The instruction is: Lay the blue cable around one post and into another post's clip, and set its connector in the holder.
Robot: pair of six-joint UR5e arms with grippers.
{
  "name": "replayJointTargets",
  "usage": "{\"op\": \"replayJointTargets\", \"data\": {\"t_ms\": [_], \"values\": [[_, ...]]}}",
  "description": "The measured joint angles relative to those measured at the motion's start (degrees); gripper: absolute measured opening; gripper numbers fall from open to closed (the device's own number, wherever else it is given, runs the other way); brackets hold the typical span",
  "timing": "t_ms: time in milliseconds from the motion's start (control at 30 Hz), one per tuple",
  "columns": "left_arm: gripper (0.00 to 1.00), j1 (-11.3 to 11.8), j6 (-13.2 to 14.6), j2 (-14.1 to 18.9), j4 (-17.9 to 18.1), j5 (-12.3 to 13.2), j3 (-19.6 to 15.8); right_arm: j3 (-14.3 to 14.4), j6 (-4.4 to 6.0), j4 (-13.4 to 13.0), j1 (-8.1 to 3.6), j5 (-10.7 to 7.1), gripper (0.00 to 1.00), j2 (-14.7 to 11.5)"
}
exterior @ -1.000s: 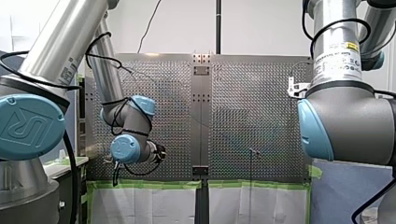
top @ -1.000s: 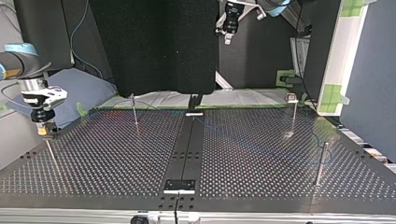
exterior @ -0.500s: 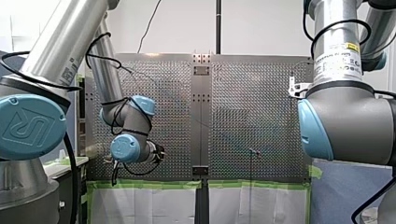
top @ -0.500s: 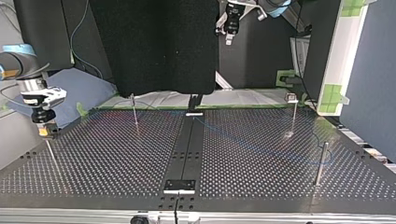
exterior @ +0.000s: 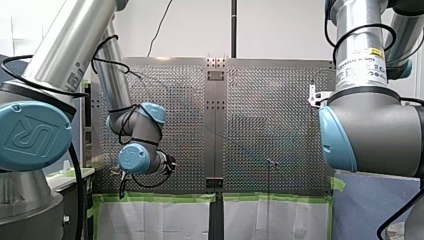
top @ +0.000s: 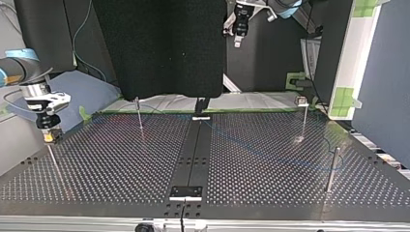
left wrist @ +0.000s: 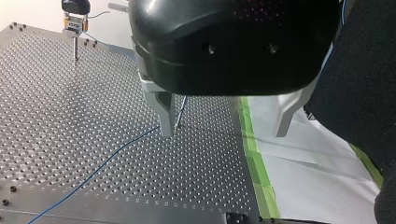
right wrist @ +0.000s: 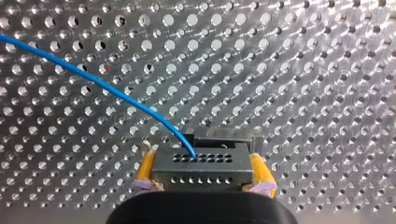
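R gripper point(top: 49, 137) nudged sideways, clamped on connector point(right wrist: 201, 169); L gripper point(left wrist: 224, 134) wide open, empty.

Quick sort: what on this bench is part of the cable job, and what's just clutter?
Job:
blue cable
connector, held in my right gripper
plain post
post with a clip
my left gripper, open

Lying about:
green tape
white sheet
black panel
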Motion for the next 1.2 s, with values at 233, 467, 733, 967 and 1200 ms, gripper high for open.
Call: {"op": "replayJointTargets", "data": {"t_ms": [233,467,733,967,1200], "values": [[1.0,0.11,0.01,0.01,0.0,0.0,0.0,-0.2,0.33,-0.92,-0.04,-1.79,0.22,0.15],[1.0,0.17,0.03,0.0,-0.02,0.03,0.0,-0.25,0.89,-1.52,-0.07,-2.21,0.22,0.22],[1.0,0.19,0.05,-0.02,0.0,0.06,0.0,-0.54,1.28,-1.97,-0.14,-2.23,0.22,0.3],[1.0,0.2,0.03,-0.01,-0.03,0.09,-0.01,-0.53,1.53,-2.22,-0.17,-2.23,0.22,0.39],[1.0,0.2,0.06,-0.01,0.01,0.09,-0.01,-0.52,1.55,-2.2,-0.18,-2.22,0.24,0.58]]}}
